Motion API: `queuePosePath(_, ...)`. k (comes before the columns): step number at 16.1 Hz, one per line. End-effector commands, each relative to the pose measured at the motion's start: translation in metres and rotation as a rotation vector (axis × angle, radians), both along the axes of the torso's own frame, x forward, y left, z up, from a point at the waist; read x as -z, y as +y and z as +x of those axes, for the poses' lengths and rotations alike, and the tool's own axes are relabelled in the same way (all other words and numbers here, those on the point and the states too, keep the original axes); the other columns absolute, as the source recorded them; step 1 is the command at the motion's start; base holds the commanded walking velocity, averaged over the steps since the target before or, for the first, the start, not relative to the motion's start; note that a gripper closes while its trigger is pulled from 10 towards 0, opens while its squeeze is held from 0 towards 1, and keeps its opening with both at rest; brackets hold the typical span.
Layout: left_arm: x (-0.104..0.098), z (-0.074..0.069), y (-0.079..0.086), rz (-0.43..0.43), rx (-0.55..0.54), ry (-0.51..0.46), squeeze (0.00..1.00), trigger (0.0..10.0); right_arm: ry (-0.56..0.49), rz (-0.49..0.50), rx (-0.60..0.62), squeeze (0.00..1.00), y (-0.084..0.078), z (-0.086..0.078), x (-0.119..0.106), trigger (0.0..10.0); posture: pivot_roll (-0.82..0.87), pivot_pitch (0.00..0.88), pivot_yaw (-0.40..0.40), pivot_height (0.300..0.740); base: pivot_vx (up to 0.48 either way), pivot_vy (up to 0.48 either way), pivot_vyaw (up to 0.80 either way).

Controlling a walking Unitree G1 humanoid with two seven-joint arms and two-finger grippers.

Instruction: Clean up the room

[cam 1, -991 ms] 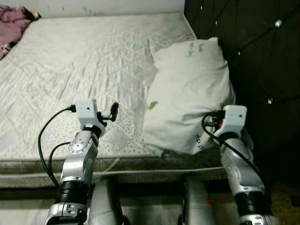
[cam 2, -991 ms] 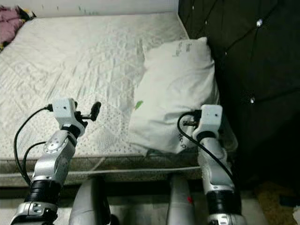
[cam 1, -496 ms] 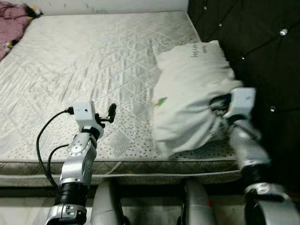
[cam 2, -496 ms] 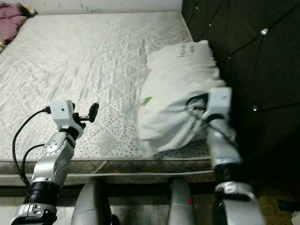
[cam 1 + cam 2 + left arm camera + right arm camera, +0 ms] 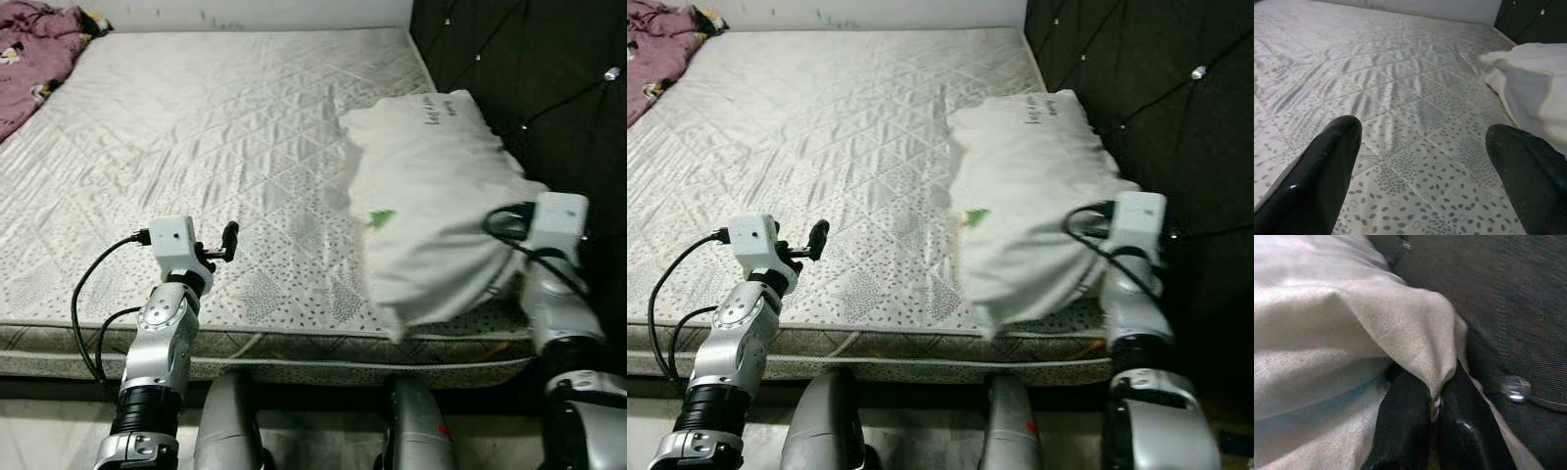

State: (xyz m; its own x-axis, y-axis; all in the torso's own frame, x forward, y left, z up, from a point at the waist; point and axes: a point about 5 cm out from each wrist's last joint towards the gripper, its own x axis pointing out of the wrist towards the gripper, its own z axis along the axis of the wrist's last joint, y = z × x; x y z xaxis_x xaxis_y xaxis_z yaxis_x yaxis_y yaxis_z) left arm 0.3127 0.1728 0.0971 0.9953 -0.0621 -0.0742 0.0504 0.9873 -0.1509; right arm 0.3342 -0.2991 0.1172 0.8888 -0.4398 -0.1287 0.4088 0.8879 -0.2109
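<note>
Right wrist view: right gripper (image 5: 1432,401) pinches the pillow (image 5: 431,196) fabric; left wrist view: left gripper (image 5: 1425,171) is spread above the mattress (image 5: 216,127).

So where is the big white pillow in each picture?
Left eye view: pillow on the mattress's right side, by the black headboard.
Right eye view: same place.
Left wrist view: far edge, beyond the open left gripper.
Right wrist view: its cloth pinched by the right gripper.
Shared landmark: the headboard.

Bare quilted mattress (image 5: 225,127), white pillow (image 5: 431,206) at its headboard side, purple cloth (image 5: 34,54) at far corner
</note>
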Motion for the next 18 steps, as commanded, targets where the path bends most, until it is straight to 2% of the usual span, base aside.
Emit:
queuePosePath(1, -0.003, 0.000, 0.004, 0.015, -0.007, -0.006, 0.00, 10.0, -0.064, 0.001, 0.068, 0.00, -0.017, 0.000, -0.018, 10.0, 0.00, 0.000, 0.035, 0.606, 0.000, 0.000, 0.00)
queuePosePath(5, -0.003, 0.000, 0.004, 0.020, -0.003, -0.003, 0.00, 10.0, -0.062, -0.055, 0.148, 0.00, -0.044, -0.009, -0.025, 10.0, 0.00, 0.000, 0.035, 0.606, 0.000, 0.000, 0.00)
queuePosePath(6, -0.003, 0.000, 0.004, 0.020, -0.005, -0.003, 0.00, 10.0, -0.040, -0.078, 0.156, 0.00, -0.049, -0.016, -0.020, 10.0, 0.00, 0.000, 0.035, 0.606, 0.000, 0.000, 0.00)
queuePosePath(8, -0.002, -0.002, 0.005, 0.020, -0.009, 0.000, 0.00, 10.0, -0.002, -0.089, 0.160, 0.00, -0.053, -0.029, -0.007, 10.0, 0.01, 0.000, 0.028, 0.606, 0.000, 0.000, 0.00)
queuePosePath(11, -0.001, -0.002, 0.006, 0.020, -0.010, 0.004, 0.00, 10.0, 0.024, -0.043, 0.156, 0.00, -0.048, -0.048, 0.018, 10.0, 0.00, 0.000, 0.032, 0.606, 0.000, 0.000, 0.00)
queuePosePath(12, -0.001, -0.002, 0.005, 0.020, -0.006, 0.006, 0.00, 10.0, 0.003, 0.008, 0.129, 0.70, -0.040, -0.049, 0.023, 10.0, -0.01, 0.000, 0.036, 0.606, 0.000, 0.000, 0.00)
queuePosePath(13, -0.001, -0.001, 0.005, 0.021, -0.003, 0.007, 0.00, 10.0, -0.016, 0.011, 0.114, 0.93, -0.033, -0.048, 0.022, 10.0, -0.01, 0.000, 0.038, 0.606, 0.000, 0.000, 0.00)
queuePosePath(14, -0.001, -0.001, 0.005, 0.022, -0.002, 0.008, 0.00, 10.0, -0.023, 0.013, 0.110, 0.93, -0.031, -0.047, 0.022, 10.0, -0.01, 0.000, 0.038, 0.606, 0.000, 0.000, 0.00)
queuePosePath(15, -0.002, 0.001, 0.004, 0.024, 0.005, 0.008, 0.00, 10.0, -0.056, 0.023, 0.058, 1.00, -0.017, -0.041, 0.019, 10.0, -0.01, 0.000, 0.041, 0.606, 0.000, 0.000, 0.00)
queuePosePath(18, -0.002, 0.001, 0.003, 0.023, 0.003, 0.007, 0.00, 10.0, -0.081, 0.035, 0.023, 1.00, -0.007, -0.037, 0.015, 10.0, -0.01, 0.000, 0.037, 0.606, 0.000, 0.000, 0.00)
